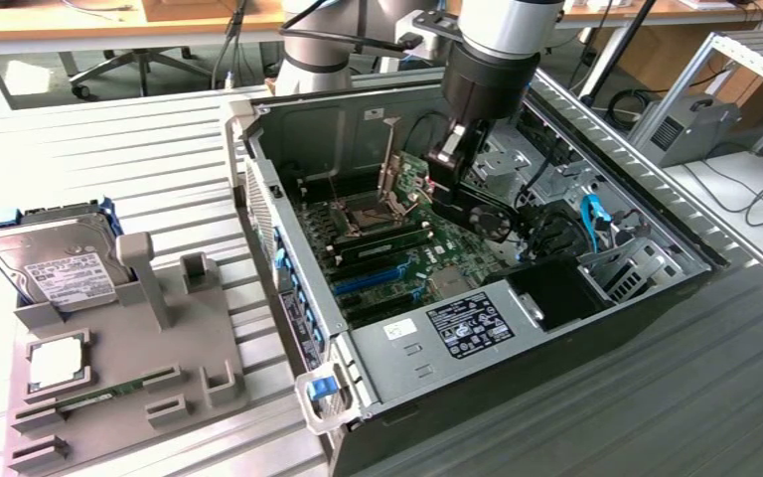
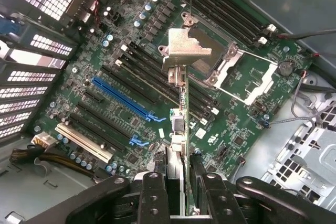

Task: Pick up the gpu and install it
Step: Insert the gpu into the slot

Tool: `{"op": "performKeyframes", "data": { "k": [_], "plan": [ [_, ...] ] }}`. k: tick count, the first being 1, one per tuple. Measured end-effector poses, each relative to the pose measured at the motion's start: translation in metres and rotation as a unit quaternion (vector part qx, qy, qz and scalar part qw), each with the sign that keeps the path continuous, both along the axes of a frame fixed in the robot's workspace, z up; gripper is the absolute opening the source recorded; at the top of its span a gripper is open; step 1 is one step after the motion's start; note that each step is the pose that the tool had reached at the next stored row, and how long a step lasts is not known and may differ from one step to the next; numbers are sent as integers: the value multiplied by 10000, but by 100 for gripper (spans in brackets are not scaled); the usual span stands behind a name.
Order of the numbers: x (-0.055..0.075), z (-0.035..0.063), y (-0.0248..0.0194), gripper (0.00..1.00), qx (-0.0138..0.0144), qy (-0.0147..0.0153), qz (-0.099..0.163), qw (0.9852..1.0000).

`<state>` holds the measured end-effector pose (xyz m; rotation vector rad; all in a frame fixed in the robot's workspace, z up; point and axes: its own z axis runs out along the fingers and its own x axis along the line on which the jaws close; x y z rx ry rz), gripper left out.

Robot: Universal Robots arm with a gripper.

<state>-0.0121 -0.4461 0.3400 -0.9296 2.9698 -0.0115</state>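
In the wrist view I look down the gpu [image 2: 180, 121], a thin green card seen edge-on with its silver end bracket [image 2: 185, 50] at the far end. My gripper [image 2: 184, 205] is shut on the card, one black finger [image 2: 155, 198] on each face. The card hangs above the motherboard [image 2: 241, 140], over the strip between the blue expansion slots [image 2: 123, 100] and the open CPU socket [image 2: 231, 61]. In the exterior view the gripper [image 1: 449, 179] reaches down into the open computer case [image 1: 289, 298], with the gpu [image 1: 412, 183] held upright above the board, not touching a slot.
A grey holder tray [image 1: 116, 368] on the exterior view's left carries a silver hard drive [image 1: 53, 266] in a blue frame, a processor chip [image 1: 57, 363] and a narrow memory strip [image 1: 103, 393]. Case walls, the power supply [image 1: 468, 323], the drive cage [image 1: 620, 263] and cables surround the board.
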Motion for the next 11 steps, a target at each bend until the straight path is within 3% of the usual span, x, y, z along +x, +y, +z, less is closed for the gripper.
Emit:
{"op": "performKeyframes", "data": {
  "k": [11],
  "plan": [
    [0,0,0,29,0,0,203,9998]
  ]
}}
